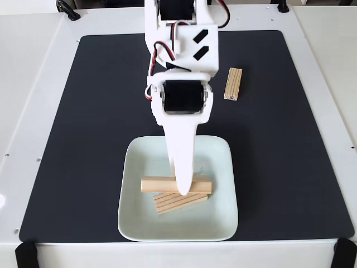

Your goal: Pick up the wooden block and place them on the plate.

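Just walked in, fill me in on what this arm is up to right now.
The white arm reaches down over the plate, its gripper at two wooden blocks, one crossing partly over the other, which lies in the dish. Whether the gripper is holding the upper block or has let go cannot be told from this angle. A third block lies on the black mat, up and to the right of the plate, not yet moved.

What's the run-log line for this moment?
gripper: over plate, at upper block, jaw state unclear | plate: wooden block, lower, with upper crossing over it | mat: one wooden block left
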{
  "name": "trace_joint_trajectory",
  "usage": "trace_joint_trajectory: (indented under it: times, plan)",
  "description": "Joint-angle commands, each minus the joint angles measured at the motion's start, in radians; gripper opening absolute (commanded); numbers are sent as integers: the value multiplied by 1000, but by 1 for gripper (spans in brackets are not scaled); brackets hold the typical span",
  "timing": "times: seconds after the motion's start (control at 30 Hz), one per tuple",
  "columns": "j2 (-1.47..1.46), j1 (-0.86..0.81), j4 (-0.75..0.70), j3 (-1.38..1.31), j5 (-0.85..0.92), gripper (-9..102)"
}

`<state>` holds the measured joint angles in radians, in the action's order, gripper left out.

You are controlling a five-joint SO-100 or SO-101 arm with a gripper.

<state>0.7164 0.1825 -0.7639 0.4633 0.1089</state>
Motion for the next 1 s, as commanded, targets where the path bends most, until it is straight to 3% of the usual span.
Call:
trace_joint_trajectory:
  times: [0.0,0.97]
  plan:
    - [-32,0,17,-106,8,0]
    - [-184,-3,21,-184,-8,0]
